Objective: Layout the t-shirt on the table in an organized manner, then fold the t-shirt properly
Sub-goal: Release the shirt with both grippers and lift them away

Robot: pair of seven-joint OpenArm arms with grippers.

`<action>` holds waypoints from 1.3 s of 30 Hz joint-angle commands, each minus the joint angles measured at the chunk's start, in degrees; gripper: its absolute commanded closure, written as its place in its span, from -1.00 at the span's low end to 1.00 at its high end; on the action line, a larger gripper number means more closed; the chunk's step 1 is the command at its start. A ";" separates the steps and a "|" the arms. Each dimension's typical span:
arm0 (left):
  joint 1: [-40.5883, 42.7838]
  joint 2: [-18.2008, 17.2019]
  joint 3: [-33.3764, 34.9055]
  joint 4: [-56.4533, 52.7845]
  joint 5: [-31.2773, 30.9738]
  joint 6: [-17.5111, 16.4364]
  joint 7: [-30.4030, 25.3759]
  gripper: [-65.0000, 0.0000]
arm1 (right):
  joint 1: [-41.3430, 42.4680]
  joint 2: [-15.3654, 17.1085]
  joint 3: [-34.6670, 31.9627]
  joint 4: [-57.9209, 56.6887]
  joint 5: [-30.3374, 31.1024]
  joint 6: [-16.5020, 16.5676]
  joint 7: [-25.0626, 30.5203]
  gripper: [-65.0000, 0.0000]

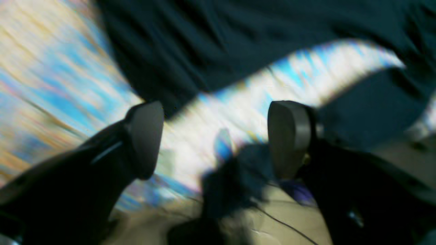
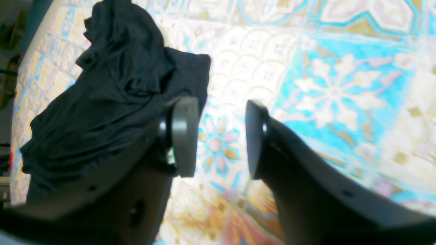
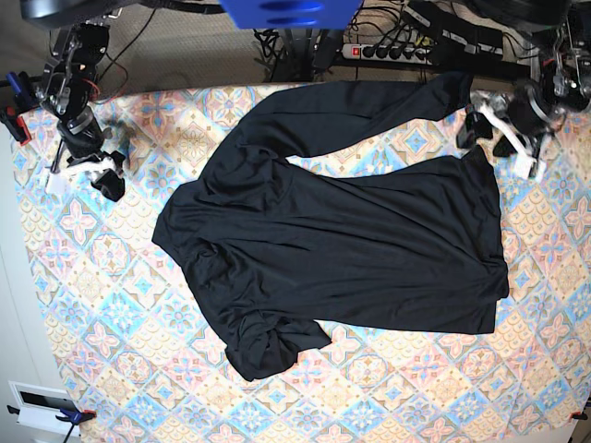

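Observation:
The black t-shirt (image 3: pixel 342 231) lies spread over the middle of the patterned table (image 3: pixel 92 305), rumpled, with one sleeve stretched toward the back right and a bunched corner at the front. My left gripper (image 3: pixel 499 138) hovers at the shirt's back right edge. In the left wrist view, which is motion-blurred, it stands open (image 1: pixel 218 136) with table and part of the shirt between its fingers and more of it just ahead. My right gripper (image 3: pixel 88 175) is off the shirt's left side. It is open (image 2: pixel 218 137) over bare cloth, with the shirt (image 2: pixel 112 95) beside its left finger.
A power strip with cables (image 3: pixel 388 51) runs along the floor behind the table's far edge. A blue object (image 3: pixel 291 11) hangs at the top centre. A small black object sits off the front left corner. Both arm bases stand at the back corners.

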 commanded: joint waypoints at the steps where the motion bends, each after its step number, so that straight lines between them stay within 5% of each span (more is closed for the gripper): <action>1: 1.32 -1.09 -0.63 0.92 -2.45 -0.48 -1.10 -0.44 | 0.34 0.75 0.45 1.10 0.80 0.56 0.97 0.32; 4: 5.37 -0.91 -0.63 0.92 -7.29 -0.48 -1.10 -0.44 | -0.63 0.75 0.36 1.10 0.80 0.56 0.88 0.32; 11: 13.81 0.14 -1.42 0.92 -7.99 -0.48 -1.27 -0.44 | -1.95 0.75 0.10 1.10 0.72 0.56 0.80 0.32; 21: 24.45 9.99 -19.62 0.83 -8.25 -0.57 -1.10 -0.44 | -2.56 0.75 0.10 0.83 0.72 0.56 0.71 0.32; 30: 22.95 17.02 -20.85 -4.62 -6.76 -1.09 -1.45 -0.44 | -2.65 0.75 0.01 0.48 0.72 0.56 0.71 0.32; 39: 14.16 19.39 -20.14 -13.50 0.89 -12.35 -1.45 -0.44 | -2.39 0.75 0.01 0.48 0.72 0.56 0.71 0.32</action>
